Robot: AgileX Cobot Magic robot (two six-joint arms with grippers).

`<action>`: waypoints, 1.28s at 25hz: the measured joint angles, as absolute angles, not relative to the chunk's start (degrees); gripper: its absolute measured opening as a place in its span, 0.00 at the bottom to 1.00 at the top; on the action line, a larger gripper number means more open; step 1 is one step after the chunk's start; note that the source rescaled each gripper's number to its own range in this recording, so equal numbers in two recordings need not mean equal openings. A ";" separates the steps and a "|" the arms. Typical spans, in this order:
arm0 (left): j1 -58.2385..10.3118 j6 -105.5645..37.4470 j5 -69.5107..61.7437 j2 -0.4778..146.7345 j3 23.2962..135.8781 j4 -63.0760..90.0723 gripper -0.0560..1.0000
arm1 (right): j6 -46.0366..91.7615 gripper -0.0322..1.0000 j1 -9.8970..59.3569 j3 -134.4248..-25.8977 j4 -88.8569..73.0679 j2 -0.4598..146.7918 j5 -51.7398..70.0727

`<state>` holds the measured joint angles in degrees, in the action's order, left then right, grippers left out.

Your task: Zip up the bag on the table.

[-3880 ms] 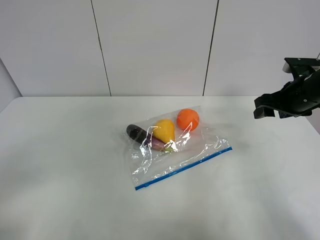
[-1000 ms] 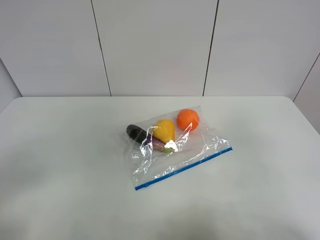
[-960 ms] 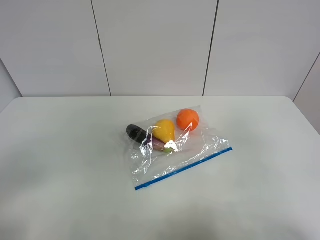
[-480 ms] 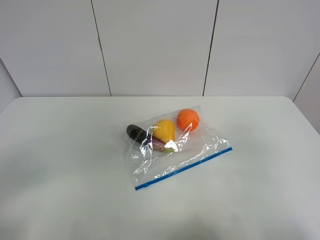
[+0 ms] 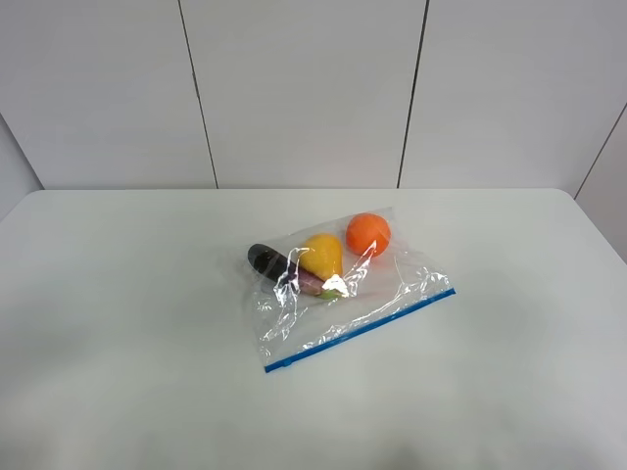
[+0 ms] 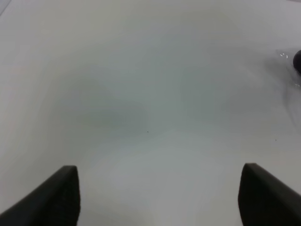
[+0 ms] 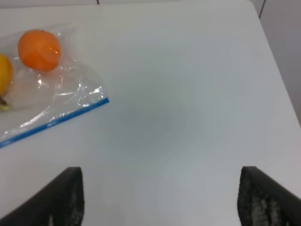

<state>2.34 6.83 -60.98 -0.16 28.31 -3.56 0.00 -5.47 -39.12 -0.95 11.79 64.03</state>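
Note:
The bag (image 5: 345, 294) lies flat near the middle of the white table (image 5: 137, 333). Its blue zipper strip (image 5: 359, 330) runs along the near edge. Through the plastic show a purple eggplant (image 5: 268, 261), a yellow pear (image 5: 323, 255) and an orange (image 5: 368, 234). Neither arm shows in the high view. My left gripper (image 6: 160, 197) is open over bare table, with the eggplant's tip (image 6: 297, 61) at the edge of its view. My right gripper (image 7: 160, 197) is open, well away from the bag's corner (image 7: 56, 101), its zipper strip (image 7: 52, 122) and the orange (image 7: 39, 43).
A grey panelled wall (image 5: 304, 88) stands behind the table's far edge. The table's right edge and rounded far corner (image 7: 256, 14) show in the right wrist view, with the grey wall beyond.
About four seconds ago my right arm stood at the right edge of the high view; it is now out of that view. The bag has not moved.

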 joint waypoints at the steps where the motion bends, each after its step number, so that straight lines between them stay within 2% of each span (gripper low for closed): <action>1: 2.34 6.83 -60.98 -0.16 28.31 -3.56 1.00 | 0.00 0.96 -5.47 -38.25 -0.83 11.07 64.11; 12: 2.34 6.83 -60.98 -0.16 28.31 -3.56 1.00 | -1.39 0.96 -5.47 -30.32 -0.41 8.14 64.08; 32: 2.34 6.83 -60.98 -0.16 28.31 -3.56 1.00 | -3.83 0.96 -5.47 -30.03 1.28 -0.37 62.71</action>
<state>2.34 6.83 -60.98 -0.16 28.31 -3.56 -3.83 -5.47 -30.03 1.28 -0.37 62.71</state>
